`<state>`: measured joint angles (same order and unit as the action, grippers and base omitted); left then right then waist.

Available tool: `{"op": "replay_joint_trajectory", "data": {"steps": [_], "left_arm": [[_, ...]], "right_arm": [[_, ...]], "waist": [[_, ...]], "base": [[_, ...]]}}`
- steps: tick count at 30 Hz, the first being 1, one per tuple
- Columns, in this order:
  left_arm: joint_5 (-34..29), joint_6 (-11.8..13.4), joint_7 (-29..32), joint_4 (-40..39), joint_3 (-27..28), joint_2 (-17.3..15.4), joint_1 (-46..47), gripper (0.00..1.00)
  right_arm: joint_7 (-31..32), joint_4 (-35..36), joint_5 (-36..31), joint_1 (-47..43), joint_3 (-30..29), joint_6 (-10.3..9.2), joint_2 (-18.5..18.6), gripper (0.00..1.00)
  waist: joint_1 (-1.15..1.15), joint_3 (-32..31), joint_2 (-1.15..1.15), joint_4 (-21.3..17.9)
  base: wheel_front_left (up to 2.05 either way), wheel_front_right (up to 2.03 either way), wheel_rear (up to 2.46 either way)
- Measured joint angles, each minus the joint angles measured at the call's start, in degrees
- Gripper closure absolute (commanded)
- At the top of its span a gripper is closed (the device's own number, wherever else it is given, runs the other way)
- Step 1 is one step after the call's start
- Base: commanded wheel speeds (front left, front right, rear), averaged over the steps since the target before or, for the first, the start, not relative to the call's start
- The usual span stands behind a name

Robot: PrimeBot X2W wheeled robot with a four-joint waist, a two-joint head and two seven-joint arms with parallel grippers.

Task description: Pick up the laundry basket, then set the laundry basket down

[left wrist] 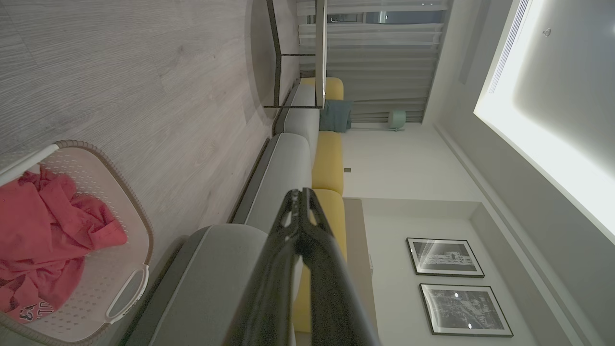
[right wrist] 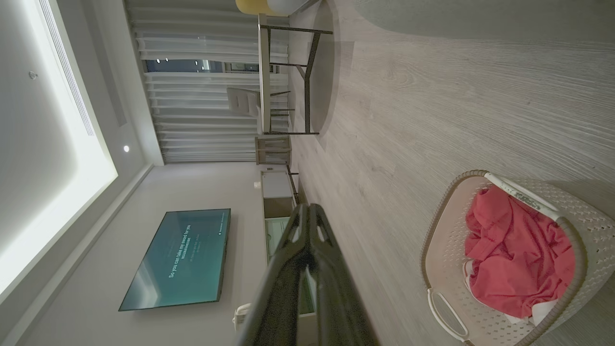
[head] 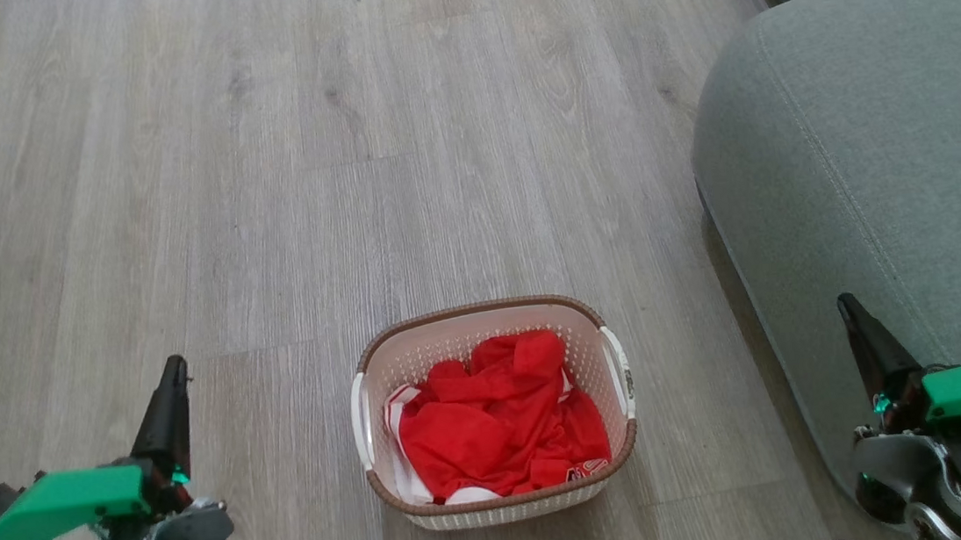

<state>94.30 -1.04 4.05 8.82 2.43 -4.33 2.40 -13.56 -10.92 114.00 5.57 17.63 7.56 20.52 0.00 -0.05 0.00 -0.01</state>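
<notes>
- While hanging at the lower left of the head view, touches nothing: left gripper (head: 175, 372), dark fingers pressed together tip to tip, empty.
- Looks the same from the left wrist, fingers meeting at the tip.
- Sits upright on the grey wood floor (head: 262, 194), bottom centre, between both grippers and well apart from each: laundry basket (head: 484, 307), cream perforated walls, brown rim.
- Holds crumpled red-and-white clothing (head: 494, 414).
- Carries one white handle (head: 360, 423) on its left side, another on its right.
- Stands near the basket's right side, not touching: grey sofa arm (head: 869, 180).
- Hangs at lower right, in front of the sofa: right gripper (head: 847, 307), fingers closed together, gripping nothing.
</notes>
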Motion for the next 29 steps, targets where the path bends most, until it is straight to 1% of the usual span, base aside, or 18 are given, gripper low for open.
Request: {"op": "replay_joint_trajectory", "data": {"steps": [29], "left_arm": [[0.00,0.00,0.45,0.00,0.10,0.20,0.00,1.00]], "right_arm": [[-0.23,0.41,0.52,0.00,0.75,0.00,0.93,1.00]], "waist": [[0.00,0.01,0.00,0.00]], "base": [[0.00,0.00,0.00]]}}
